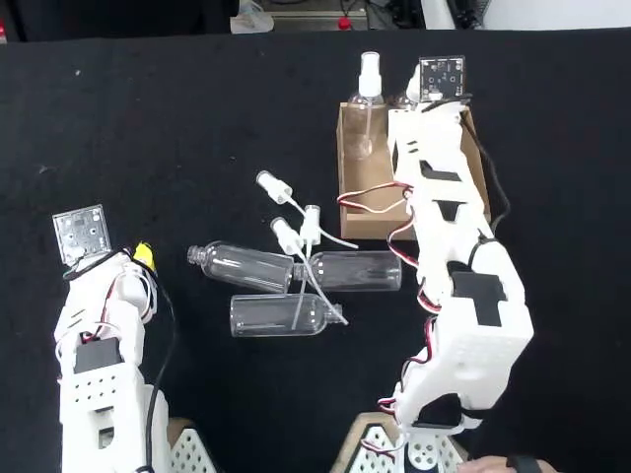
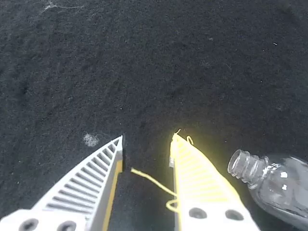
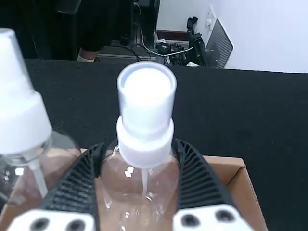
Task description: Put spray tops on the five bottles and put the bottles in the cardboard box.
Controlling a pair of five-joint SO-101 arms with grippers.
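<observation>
On the black table (image 1: 197, 118), toward its far right side: cardboard box (image 1: 360, 222), open at the top, two capped bottles upright inside. Scored as two of five done.

Over the box: right gripper (image 3: 139, 147), fingers (image 3: 77, 183) pressed against either shoulder of the second capped bottle (image 3: 144, 120), which stands in the box just beside the first capped bottle (image 3: 21, 125). Probably only the release left for this one.

Near the table's left side: left gripper (image 2: 147, 139) low over bare cloth, fingers spread, pinching nothing, just beside an open neck (image 2: 243, 166).

At mid-table: three uncapped bottles (image 1: 281, 315) on their sides, close together. Touching or just beside them: three loose spray tops (image 1: 268, 184), dip tubes trailing.

Left to do, by this count: three cappings, three transfers into the box.
</observation>
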